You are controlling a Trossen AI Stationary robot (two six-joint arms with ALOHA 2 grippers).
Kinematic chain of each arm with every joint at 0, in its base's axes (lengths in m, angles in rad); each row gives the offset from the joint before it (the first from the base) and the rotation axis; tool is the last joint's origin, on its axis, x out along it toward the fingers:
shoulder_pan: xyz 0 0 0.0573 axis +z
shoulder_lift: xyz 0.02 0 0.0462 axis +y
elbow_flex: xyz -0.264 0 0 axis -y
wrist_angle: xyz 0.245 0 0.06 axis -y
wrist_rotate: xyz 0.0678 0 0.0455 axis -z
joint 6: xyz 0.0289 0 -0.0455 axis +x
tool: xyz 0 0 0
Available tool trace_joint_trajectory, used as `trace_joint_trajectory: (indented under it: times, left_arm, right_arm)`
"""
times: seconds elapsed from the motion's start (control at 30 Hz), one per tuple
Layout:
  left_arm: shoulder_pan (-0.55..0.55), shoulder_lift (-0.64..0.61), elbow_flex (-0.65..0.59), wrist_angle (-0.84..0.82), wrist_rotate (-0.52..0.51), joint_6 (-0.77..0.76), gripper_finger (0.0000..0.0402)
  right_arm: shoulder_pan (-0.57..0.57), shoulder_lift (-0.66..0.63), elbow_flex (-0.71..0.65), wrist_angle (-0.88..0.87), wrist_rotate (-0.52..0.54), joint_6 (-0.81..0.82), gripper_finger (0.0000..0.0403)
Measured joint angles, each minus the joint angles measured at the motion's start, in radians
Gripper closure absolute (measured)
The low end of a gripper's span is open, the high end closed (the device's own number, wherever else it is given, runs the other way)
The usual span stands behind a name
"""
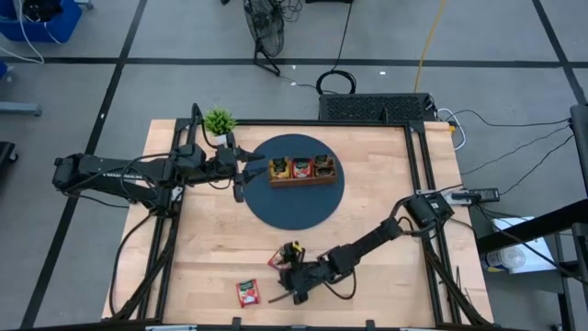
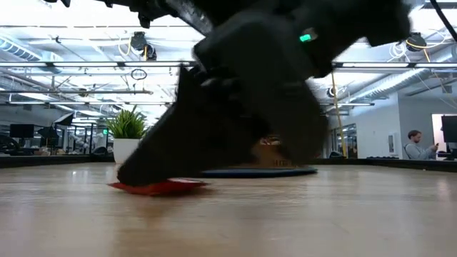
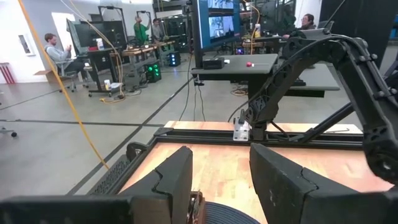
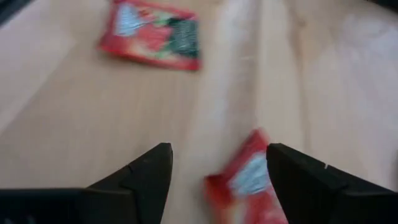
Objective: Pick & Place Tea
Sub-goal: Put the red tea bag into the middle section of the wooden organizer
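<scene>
Right hand (image 4: 217, 180), fingers apart, straddled a red sachet (image 4: 249, 180) on the near table (image 1: 386, 193), evidently positioned to grasp; left hand (image 1: 241, 175), apart, waited by the tray (image 1: 301, 180).

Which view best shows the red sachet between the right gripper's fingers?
Right wrist view: the red sachet lies between the open right gripper fingers. High view mostly hides it; low view shows an edge; left wrist view nothing.
</scene>
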Motion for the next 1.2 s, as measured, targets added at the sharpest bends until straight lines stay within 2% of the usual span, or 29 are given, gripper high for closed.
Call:
trace_joint_trajectory:
  times: [0.53,0.7,0.87,1.03,1.2]
  left_arm:
    - [0.000,0.000,0.000,0.000,0.000,0.000,0.0238]
    - [0.000,0.000,0.000,0.000,0.000,0.000,0.0238]
    - [0.000,0.000,0.000,0.000,0.000,0.000,0.0238]
    - [0.000,0.000,0.000,0.000,0.000,0.000,0.0238]
    - [0.000,0.000,0.000,0.000,0.000,0.000,0.0238]
  right_arm:
    - [-0.022,-0.003,0.002,-0.147,0.034,0.218,0.0210]
    - [-0.025,-0.003,0.002,-0.153,0.027,0.235,0.0273]
    - [-0.032,-0.003,-0.039,-0.098,0.035,0.176,0.0385]
    - [-0.035,-0.006,-0.096,-0.044,0.087,0.130,0.0401]
    - [0.009,-0.025,-0.104,-0.158,0.231,0.060,0.0402]
